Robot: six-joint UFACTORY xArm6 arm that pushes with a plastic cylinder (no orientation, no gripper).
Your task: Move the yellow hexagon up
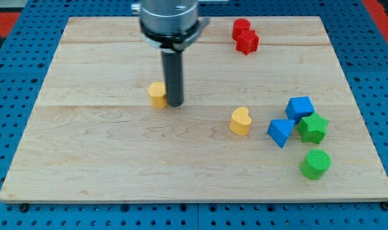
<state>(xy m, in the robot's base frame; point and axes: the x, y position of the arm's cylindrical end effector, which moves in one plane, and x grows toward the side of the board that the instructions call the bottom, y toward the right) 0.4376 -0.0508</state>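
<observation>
Left of centre in the frame, our rod's tip [175, 104] touching the yellow hexagon's [157, 94] right side, no hand on our arm, a yellow heart [240, 121] lower right.

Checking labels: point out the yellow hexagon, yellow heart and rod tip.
yellow hexagon [157, 94]: camera view, visible left part beside the rod.
yellow heart [240, 120]: camera view, middle of its top face.
my tip [175, 104]: camera view, rod's very lower end.

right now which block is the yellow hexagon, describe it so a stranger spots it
Find the dark rod over the wooden board; my tip sits against the yellow hexagon, on its right. The yellow heart stands alone further right.
</observation>
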